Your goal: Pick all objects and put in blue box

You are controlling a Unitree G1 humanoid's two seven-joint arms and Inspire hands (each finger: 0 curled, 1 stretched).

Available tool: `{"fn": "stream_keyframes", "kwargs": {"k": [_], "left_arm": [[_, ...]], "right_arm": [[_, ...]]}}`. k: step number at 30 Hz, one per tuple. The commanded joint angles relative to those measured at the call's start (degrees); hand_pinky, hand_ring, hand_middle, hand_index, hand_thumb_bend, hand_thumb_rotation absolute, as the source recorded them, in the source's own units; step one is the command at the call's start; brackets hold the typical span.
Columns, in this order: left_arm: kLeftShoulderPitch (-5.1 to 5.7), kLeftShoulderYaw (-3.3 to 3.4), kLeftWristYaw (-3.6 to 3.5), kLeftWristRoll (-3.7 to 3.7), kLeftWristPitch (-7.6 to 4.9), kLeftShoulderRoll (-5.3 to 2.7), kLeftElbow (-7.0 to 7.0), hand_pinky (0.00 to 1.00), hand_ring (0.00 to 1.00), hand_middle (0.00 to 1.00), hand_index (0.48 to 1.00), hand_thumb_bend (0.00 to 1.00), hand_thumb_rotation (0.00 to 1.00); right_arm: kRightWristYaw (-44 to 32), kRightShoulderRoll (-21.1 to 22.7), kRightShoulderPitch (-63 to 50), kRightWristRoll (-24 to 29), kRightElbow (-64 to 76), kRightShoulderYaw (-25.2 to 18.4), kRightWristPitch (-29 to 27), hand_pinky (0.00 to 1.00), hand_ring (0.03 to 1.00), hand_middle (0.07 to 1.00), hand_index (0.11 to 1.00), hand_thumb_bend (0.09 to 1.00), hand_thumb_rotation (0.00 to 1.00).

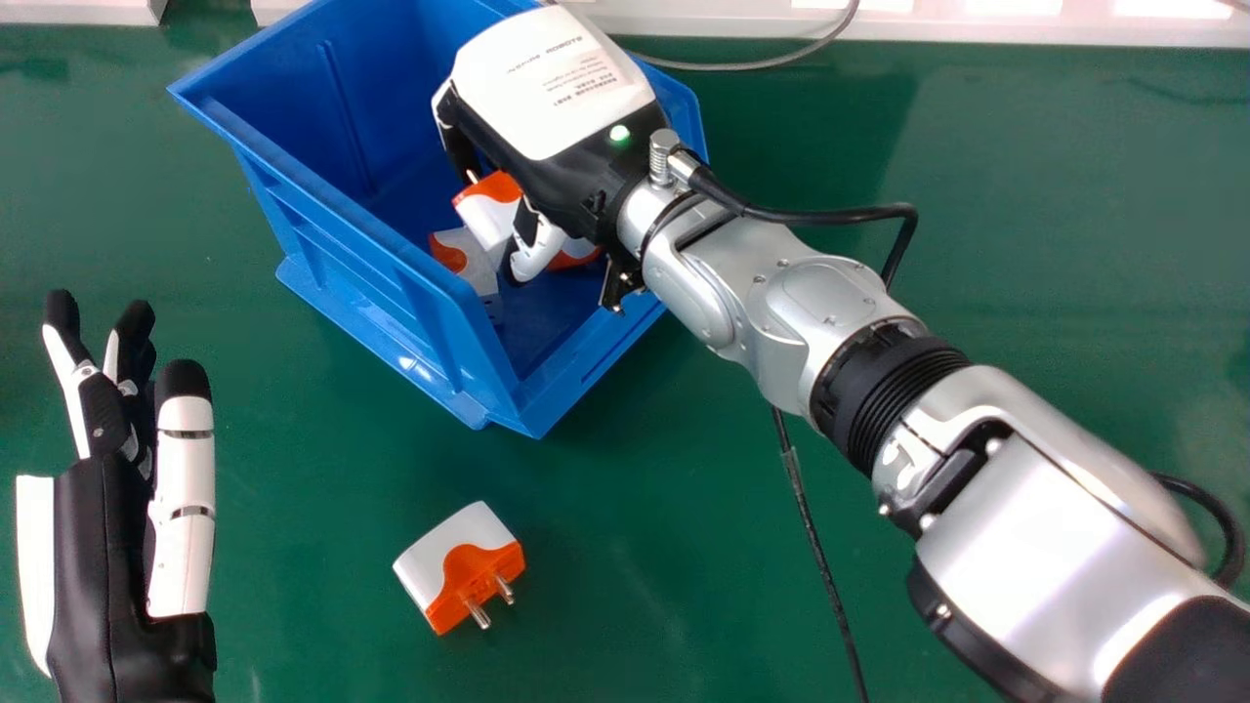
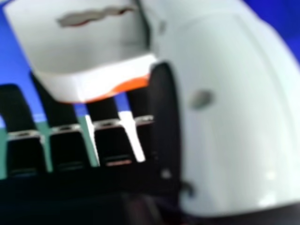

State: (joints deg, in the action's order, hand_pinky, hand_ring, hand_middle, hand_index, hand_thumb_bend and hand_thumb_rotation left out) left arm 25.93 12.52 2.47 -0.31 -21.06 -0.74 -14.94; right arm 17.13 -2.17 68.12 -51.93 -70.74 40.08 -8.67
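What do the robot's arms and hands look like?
Right arm: silver shells, black ribbed section, black cable. Right hand: black, white back cover with small dark print, green light near the wrist. Left hand: black with white panels, black fingertips.

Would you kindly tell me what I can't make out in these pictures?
- Grip: in the head view, the right hand covers its contact with the white-and-orange plug.
- Count of plugs in the blue box: the same hand hides part of the inside, head view.
- The box's far end: cut off by the head view's top edge.
- The left forearm: beyond the head view's bottom edge.
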Motion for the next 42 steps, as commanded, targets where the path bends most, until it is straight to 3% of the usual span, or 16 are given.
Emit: {"fn": "stream_keyframes", "kwargs": {"k": [1,6,13,16,17,22,27,29,31,34,39,42], "left_arm": [[-0.18,0.03,0.3,0.42,-1.01,0.12,-0.79,1.0,0.98,0.97,0.975,0.37,0.87],[-0.43,-0.07,0.29,0.49,-0.52,0.29,-0.8,1.0,1.0,0.99,0.991,0.38,0.88],[-0.79,0.0,0.13,0.59,-1.47,0.55,0.17,1.0,1.0,0.99,0.989,0.39,0.88],[-0.92,0.13,0.41,0.92,-1.71,0.51,0.55,1.0,1.0,0.98,0.982,0.39,0.88],[-0.89,0.2,0.65,1.43,-1.53,0.55,0.5,1.0,1.0,0.98,0.982,0.38,0.89],[-1.22,0.26,-0.51,-0.49,-2.42,0.8,1.26,1.0,1.0,0.99,0.992,0.39,0.88],[-0.62,0.34,-0.48,-0.71,-2.4,0.47,1.06,1.0,1.0,0.99,0.997,0.37,0.86],[-0.47,0.36,-0.77,-1.4,-2.72,0.37,1.23,1.0,1.0,0.99,0.996,0.36,0.84],[-0.26,0.37,-0.64,-1.45,-2.72,0.02,1.08,1.0,1.0,0.99,0.991,0.37,0.81],[0.01,0.27,-0.7,-1.38,-2.95,-0.22,0.96,1.0,1.0,0.99,0.989,0.36,0.8],[0.44,0.11,-1.2,-1.99,-3.76,-0.44,1.47,1.0,1.0,0.99,0.998,0.38,0.79],[1.08,-0.23,-1.14,-1.32,-4.03,-0.5,1.26,1.0,1.0,1.0,0.996,0.38,0.81]], "right_arm": [[-0.11,0.32,1.42,0.25,1.64,-0.01,0.57,0.74,0.824,0.849,0.846,0.662,0.29],[-0.66,0.6,1.03,0.06,2.11,0.64,1.41,0.82,0.924,0.928,0.91,0.671,0.35],[-0.64,1.27,-0.11,0.53,4.23,0.43,1.83,0.88,0.967,0.959,0.93,0.662,0.35],[0.61,2.13,-1.43,1.4,6.47,-0.64,1.33,0.88,0.96,0.957,0.927,0.62,0.33],[1.2,2.67,-2.25,1.85,7.89,-1.27,0.93,0.86,0.948,0.945,0.916,0.62,0.31],[2.64,7.84,-9.96,2.59,21.79,-3.75,0.23,0.81,0.926,0.914,0.877,0.571,0.22],[-0.15,13.81,-21.12,2.38,41.73,-6.91,1.69,0.91,0.969,0.936,0.897,0.44,0.21],[0.51,15.78,-25.83,2.56,48.74,-8.48,1.13,0.9,0.961,0.931,0.887,0.433,0.17],[0.84,17.8,-30.9,2.76,55.56,-10.09,0.32,0.85,0.944,0.921,0.873,0.432,0.14],[0.49,21.27,-39.44,3.12,64.66,-12.23,-1.72,0.83,0.942,0.926,0.882,0.36,0.22],[0.88,26.88,-52.93,3.83,74.04,-15.72,-6.81,0.78,0.909,0.903,0.88,0.337,0.38],[1.28,29.64,-59.96,6.72,76.52,-17.76,-12.64,0.79,0.899,0.901,0.884,0.341,0.38]]}}
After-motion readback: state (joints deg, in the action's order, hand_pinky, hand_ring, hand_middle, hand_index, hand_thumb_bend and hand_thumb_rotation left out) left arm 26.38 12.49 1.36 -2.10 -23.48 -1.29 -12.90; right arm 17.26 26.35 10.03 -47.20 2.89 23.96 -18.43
